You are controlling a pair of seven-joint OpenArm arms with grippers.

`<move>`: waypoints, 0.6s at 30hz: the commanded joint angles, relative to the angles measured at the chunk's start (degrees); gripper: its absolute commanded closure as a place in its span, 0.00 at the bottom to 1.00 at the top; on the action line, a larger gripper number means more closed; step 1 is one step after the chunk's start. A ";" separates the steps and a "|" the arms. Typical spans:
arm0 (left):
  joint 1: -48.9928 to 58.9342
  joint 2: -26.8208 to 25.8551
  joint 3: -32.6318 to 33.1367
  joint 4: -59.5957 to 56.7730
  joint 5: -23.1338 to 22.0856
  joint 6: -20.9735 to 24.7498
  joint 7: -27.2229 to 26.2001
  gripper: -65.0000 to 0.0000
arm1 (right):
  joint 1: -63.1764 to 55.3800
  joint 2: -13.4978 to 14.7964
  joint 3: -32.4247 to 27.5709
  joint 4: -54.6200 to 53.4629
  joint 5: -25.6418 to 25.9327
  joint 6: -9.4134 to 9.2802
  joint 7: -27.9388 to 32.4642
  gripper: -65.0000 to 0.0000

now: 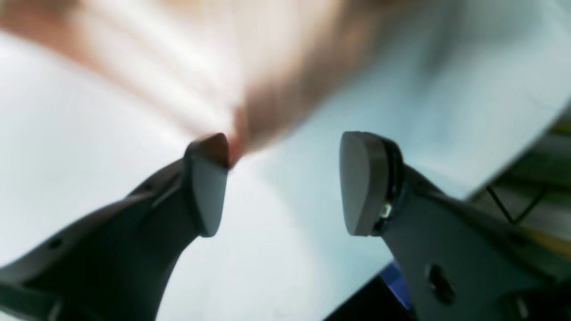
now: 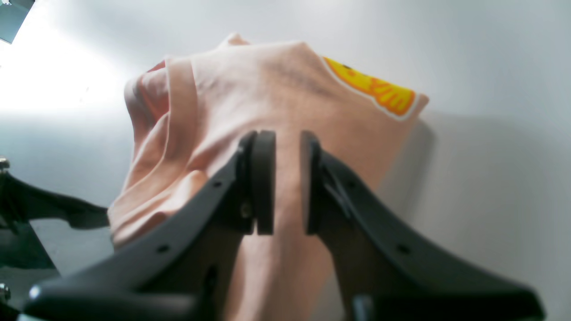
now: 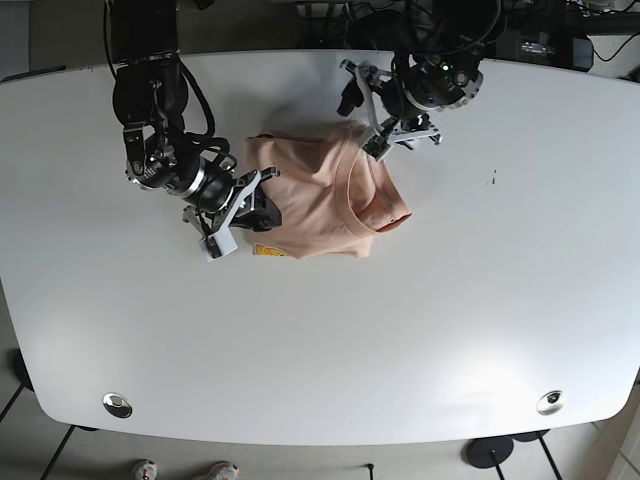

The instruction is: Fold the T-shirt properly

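Note:
The peach T-shirt (image 3: 320, 195) lies bunched and partly folded in the middle of the white table (image 3: 330, 340), with a yellow print at its front-left corner (image 3: 266, 250). In the right wrist view the shirt (image 2: 267, 89) fills the centre, and my right gripper (image 2: 287, 178) has its jaws nearly together with shirt fabric running between them. In the base view that gripper (image 3: 255, 205) sits at the shirt's left edge. My left gripper (image 1: 285, 178) is open above the table; its left fingertip (image 1: 209, 156) touches the blurred shirt edge (image 1: 223, 67). In the base view it (image 3: 368, 118) hovers at the shirt's back edge.
The table's right edge (image 1: 513, 169) shows in the left wrist view, with floor and a frame beyond it. A small dark mark (image 3: 492, 178) sits on the table to the right of the shirt. Two metal grommets (image 3: 117, 404) (image 3: 549, 401) lie near the front corners.

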 commanded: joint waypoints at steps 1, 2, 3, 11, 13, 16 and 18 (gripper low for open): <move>-0.19 -0.12 -0.30 0.47 0.20 0.05 -0.69 0.44 | 0.96 0.25 0.25 1.06 1.13 0.27 1.35 0.87; -0.19 -0.12 -0.30 -0.68 0.20 0.05 -0.69 0.44 | 0.96 0.25 0.25 1.06 1.21 0.27 1.44 0.87; -0.28 -0.12 -0.30 -2.17 0.20 0.05 -0.69 0.44 | 0.87 0.25 0.25 1.06 1.21 0.27 1.44 0.87; -2.83 -0.21 -1.97 -3.66 0.20 0.05 -0.69 0.93 | 0.78 0.25 0.25 1.06 1.30 0.27 1.44 0.87; -2.74 -0.21 -1.97 -0.94 0.20 0.05 -0.69 0.98 | 0.78 0.25 0.25 1.06 1.30 0.27 1.44 0.87; -2.65 -2.59 -1.97 3.72 0.02 -0.03 -0.69 1.00 | 0.78 0.25 0.25 1.15 1.30 0.27 1.44 0.87; -2.91 -3.82 -2.06 4.07 0.02 -0.03 -0.69 1.00 | 0.78 0.25 0.25 1.15 1.30 0.27 1.44 0.87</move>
